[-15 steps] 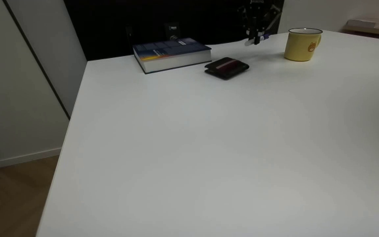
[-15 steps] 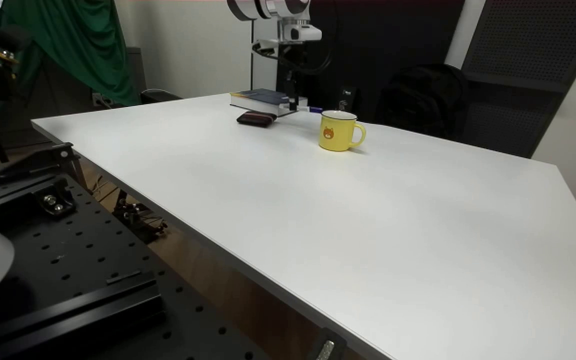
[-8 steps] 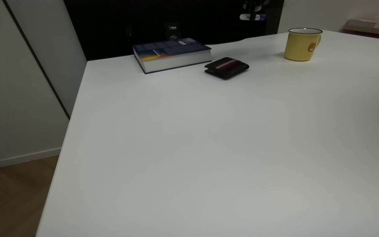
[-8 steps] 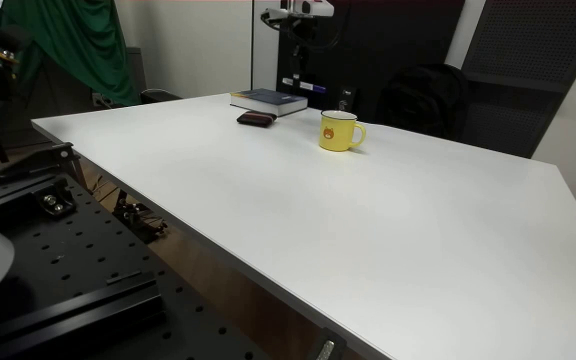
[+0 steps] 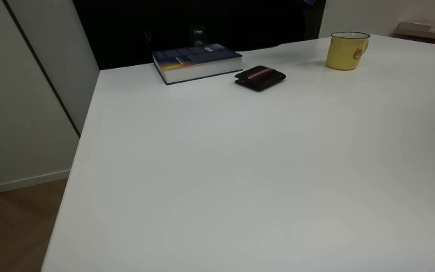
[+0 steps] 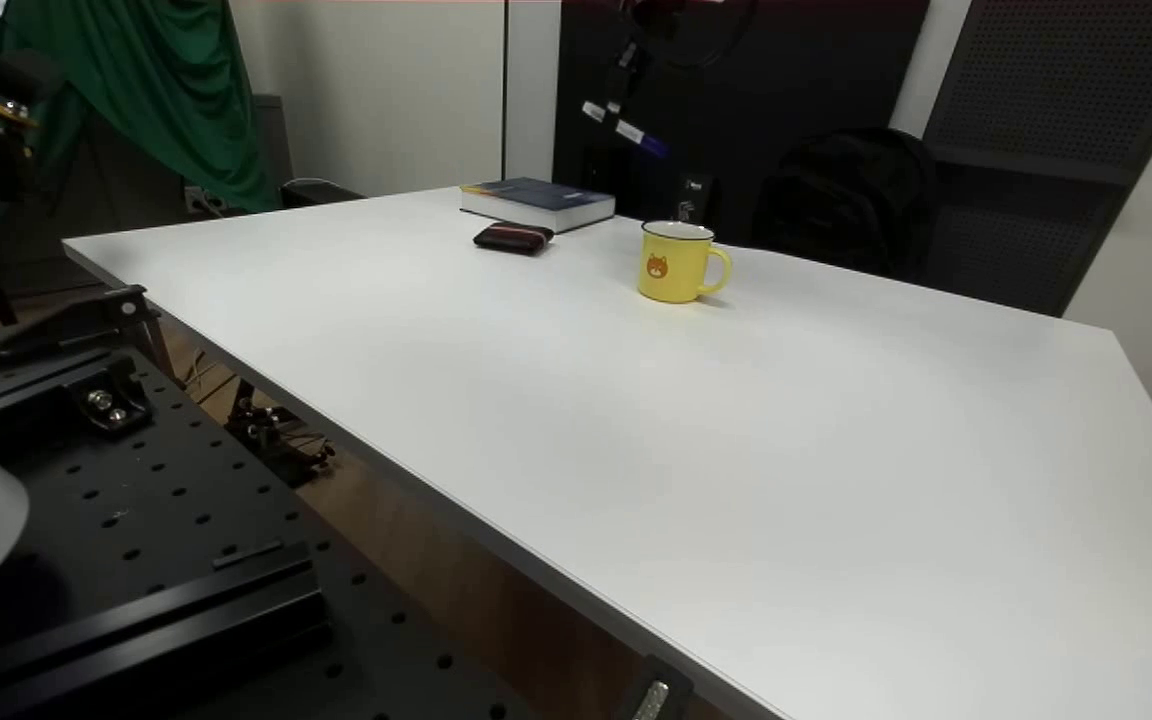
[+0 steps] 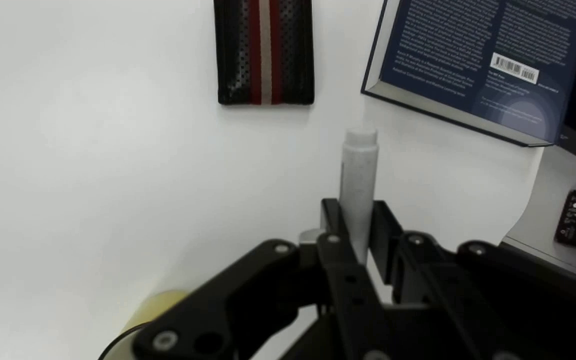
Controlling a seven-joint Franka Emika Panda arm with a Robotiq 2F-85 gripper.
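My gripper (image 7: pixel 355 212) is shut on a white marker (image 7: pixel 359 172), its black fingers pressing the barrel from both sides. In an exterior view the marker (image 6: pixel 628 130) hangs in the air above the far side of the table, tilted with its blue-purple end lower and to the right. Only a blue-purple bit of the marker (image 5: pixel 309 3) shows at the top edge of an exterior view; the gripper is out of that picture. Below the gripper are a dark wallet (image 7: pixel 266 55) with a red and beige stripe, a thick blue book (image 7: pixel 473 75) and a yellow mug (image 7: pixel 160 304), partly hidden.
On the white table (image 6: pixel 556 400) the mug (image 6: pixel 671 265) stands upright, handle to the right in this exterior view. The wallet (image 6: pixel 514 237) lies beside the book (image 6: pixel 536 205) near the far edge. A black backpack (image 6: pixel 841 200) is behind the table.
The gripper has risen from just above the table with the marker in it. The marker has gone from roughly level to tilted. Mug, wallet and book have stayed put.
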